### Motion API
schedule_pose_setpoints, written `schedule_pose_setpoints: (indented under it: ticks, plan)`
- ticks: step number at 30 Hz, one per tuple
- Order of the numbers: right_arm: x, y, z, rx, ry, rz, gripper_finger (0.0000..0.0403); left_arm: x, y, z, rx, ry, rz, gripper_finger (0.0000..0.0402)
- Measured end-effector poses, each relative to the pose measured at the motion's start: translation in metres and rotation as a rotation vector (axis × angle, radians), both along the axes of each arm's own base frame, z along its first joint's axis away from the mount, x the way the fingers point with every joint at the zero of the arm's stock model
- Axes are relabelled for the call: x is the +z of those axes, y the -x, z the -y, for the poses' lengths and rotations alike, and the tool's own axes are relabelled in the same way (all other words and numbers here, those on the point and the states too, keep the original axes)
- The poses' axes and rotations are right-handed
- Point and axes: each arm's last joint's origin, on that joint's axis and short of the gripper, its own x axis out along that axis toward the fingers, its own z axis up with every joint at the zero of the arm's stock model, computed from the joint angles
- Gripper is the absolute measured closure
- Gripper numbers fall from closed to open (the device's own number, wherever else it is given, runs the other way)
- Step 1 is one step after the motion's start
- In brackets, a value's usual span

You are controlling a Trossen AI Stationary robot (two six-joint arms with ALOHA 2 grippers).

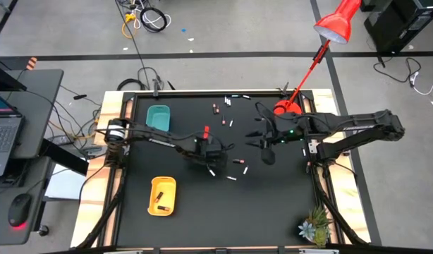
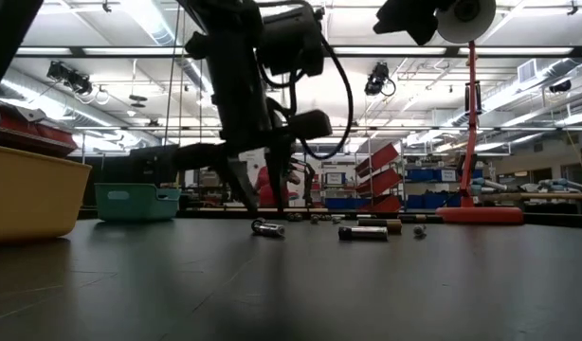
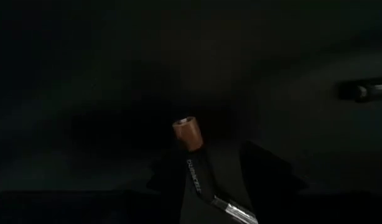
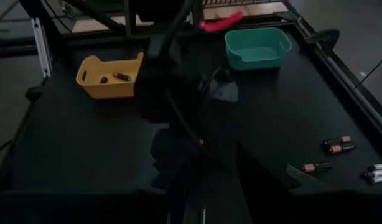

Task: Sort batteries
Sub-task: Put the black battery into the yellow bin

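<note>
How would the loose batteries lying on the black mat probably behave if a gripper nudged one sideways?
The batteries are small smooth cylinders lying on their sides on the flat black mat, so a nudge across one would probably set it rolling. A push along its axis would more likely slide it. They look rigid, so they should not bend or crush.

A black tabletop [image 1: 273, 204] carries a teal tray [image 1: 159, 117] near its far left corner. Nearer the front from the teal tray sits a yellow tray [image 1: 163, 195]. To the right of the teal tray, loose batteries [image 1: 238, 163] lie scattered, and beyond them stands a red lamp base [image 1: 286, 108].
</note>
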Motion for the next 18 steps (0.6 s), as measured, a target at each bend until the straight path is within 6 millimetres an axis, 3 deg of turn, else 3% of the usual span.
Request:
schedule_pose_setpoints:
  ticks: [13, 18]
  plan:
    - [0.009, 0.011, 0.000, -0.005, -0.011, 0.045, 0.0263, -0.019, -0.002, 0.001, -0.040, 0.004, -0.073, 0.0248]
    - [0.012, 0.014, 0.000, -0.016, -0.029, 0.055, 0.0263, -0.029, 0.000, 0.002, -0.169, -0.022, -0.151, 0.0311]
